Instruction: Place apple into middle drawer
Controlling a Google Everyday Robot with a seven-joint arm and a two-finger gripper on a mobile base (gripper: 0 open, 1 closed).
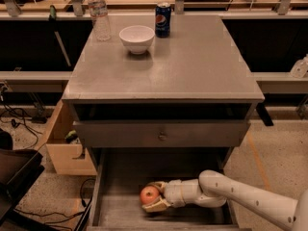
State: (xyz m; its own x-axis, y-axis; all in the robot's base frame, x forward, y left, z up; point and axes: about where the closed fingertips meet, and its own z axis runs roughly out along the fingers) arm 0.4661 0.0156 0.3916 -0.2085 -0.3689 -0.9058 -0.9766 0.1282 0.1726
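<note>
- While the arm comes in low from the right, the gripper (153, 197) sits inside the pulled-out drawer (113, 212), left of centre, over its floor.
- Gripper is opening around the apple (148, 194): one finger shows past its top edge, the other under its lower edge.
- Apple is at the fingertip end, on the gripper's left, so it lies farther left in the drawer than the wrist. It's round, so no long axis to line up.
- Apple is already within the drawer walls, well apart from the left wall and nearer the front edge than the back.
- Can't tell if the apple touches the floor or hangs just above it.
- Judgement: placing is nearly done. What's left is to finish letting go and backing out to the right.
- Risk: the apple may roll on the flat floor once freed.
- Up on the cabinet top (202, 66): bowl (137, 37), can (163, 19) and bottle (99, 14), all well apart from the action.
</note>
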